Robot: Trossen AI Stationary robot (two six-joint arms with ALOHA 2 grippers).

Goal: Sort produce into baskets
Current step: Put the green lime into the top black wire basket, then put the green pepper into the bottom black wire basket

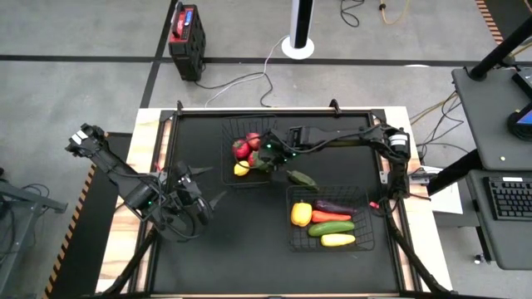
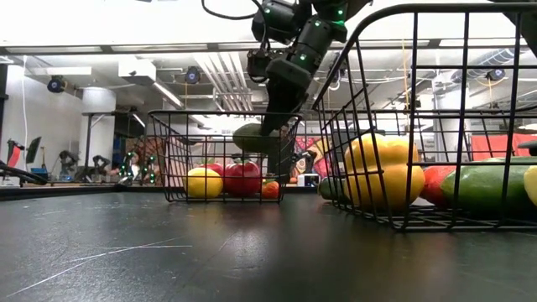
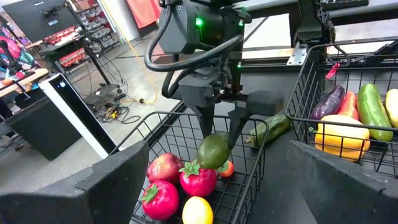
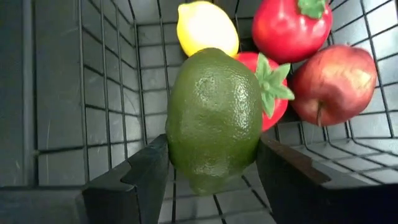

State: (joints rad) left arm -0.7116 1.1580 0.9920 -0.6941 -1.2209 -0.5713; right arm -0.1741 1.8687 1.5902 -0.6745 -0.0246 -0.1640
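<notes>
The right arm's two-finger hand (image 3: pixel 219 132) is closed on a green, dimpled lime-shaped toy fruit (image 4: pixel 213 118), one dark finger on each side. The hand holds the lime above the floor of the rear black wire-grid basket (image 1: pixel 229 133), inside its rim, near the corner that faces the second basket. The low view shows the lime (image 2: pixel 256 137) raised clear of the pieces below it.

On the floor of that rear basket lie a yellow lemon (image 4: pixel 206 26), a red apple (image 4: pixel 334 84), two red strawberry-like pieces with green leaf tops (image 4: pixel 290 25) and a smaller red piece, clustered together beneath and beside the lime.

The nearer black wire-grid basket (image 1: pixel 293 242) holds a yellow bell pepper (image 1: pixel 301 213), a dark purple aubergine (image 1: pixel 334 206), an orange carrot (image 1: pixel 331 217), a green cucumber (image 1: pixel 331 227) and a yellow elongated piece (image 1: pixel 337 240).

A dark green elongated vegetable (image 1: pixel 302 178) lies on the black tabletop (image 1: pixel 241 257) between the two baskets, inside neither.

The left arm's hand (image 1: pixel 218 186) hovers over the tabletop, well apart from both baskets, with its fingers spread open and nothing between them.
</notes>
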